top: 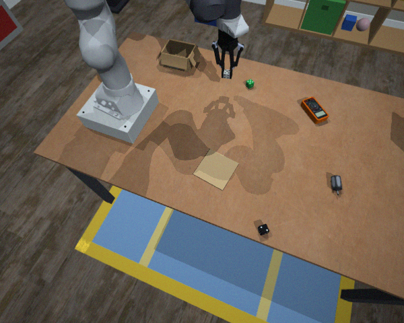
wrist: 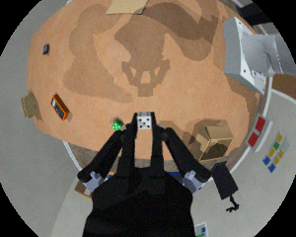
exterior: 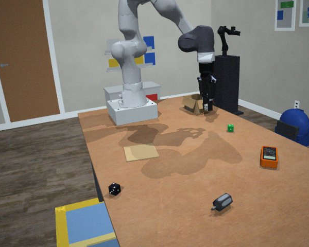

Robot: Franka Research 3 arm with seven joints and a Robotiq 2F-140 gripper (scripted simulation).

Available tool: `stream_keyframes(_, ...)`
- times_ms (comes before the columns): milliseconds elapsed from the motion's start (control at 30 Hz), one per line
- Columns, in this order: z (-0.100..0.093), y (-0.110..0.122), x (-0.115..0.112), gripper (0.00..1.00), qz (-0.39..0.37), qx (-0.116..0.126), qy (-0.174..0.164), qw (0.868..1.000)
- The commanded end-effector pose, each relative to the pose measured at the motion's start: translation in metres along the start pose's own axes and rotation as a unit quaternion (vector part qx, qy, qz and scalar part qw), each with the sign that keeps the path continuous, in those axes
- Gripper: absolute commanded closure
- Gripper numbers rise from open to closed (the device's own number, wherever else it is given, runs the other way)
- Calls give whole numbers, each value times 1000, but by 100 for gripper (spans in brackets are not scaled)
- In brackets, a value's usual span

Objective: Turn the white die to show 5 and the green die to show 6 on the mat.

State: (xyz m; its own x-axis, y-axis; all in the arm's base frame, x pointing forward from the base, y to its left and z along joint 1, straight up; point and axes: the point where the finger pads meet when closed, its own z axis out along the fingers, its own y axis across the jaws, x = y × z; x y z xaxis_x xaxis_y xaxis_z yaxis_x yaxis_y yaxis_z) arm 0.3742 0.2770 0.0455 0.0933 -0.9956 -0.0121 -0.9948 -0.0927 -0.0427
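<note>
My gripper (top: 226,74) (exterior: 206,107) (wrist: 144,118) is shut on the white die and holds it above the table, near the back edge. The white die (top: 226,73) (exterior: 205,106) (wrist: 144,119) shows a five-pip face in the wrist view. The green die (top: 249,83) (exterior: 230,128) (wrist: 117,124) sits on the table beside the gripper, several pips on top and one pip on a side. The black die (top: 262,229) (exterior: 114,189) sits near the front edge; its top number is hard to read. The tan mat (top: 217,168) (exterior: 141,153) (wrist: 127,6) bears no die.
An open cardboard box (top: 177,60) (exterior: 194,105) (wrist: 212,143) stands near the gripper. An orange multimeter (top: 314,110) (exterior: 269,157) (wrist: 59,108) and a small grey motor (top: 336,182) (exterior: 222,201) (wrist: 45,48) lie farther along the table.
</note>
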Motion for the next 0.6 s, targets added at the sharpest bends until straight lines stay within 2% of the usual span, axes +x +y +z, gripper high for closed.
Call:
stream_keyframes(0,-1,11,7,76,-8,-18,9,1000)
stream_keyframes(300,-1,11,8,76,-7,-18,9,1000)
stream_keyframes(333,-1,6,16,76,-3,-18,9,1000)
stream_keyframes(367,-2,-3,34,76,6,-18,10,1000)
stream_keyframes(400,-2,-16,63,76,22,-17,11,1000)
stream_keyframes(433,-2,-16,63,76,22,-17,11,1000)
stream_keyframes(467,-3,-27,98,76,43,-16,12,999)
stream_keyframes(500,-3,-30,105,76,43,-16,12,999)
stream_keyframes(567,-3,-30,105,76,43,-16,12,999)
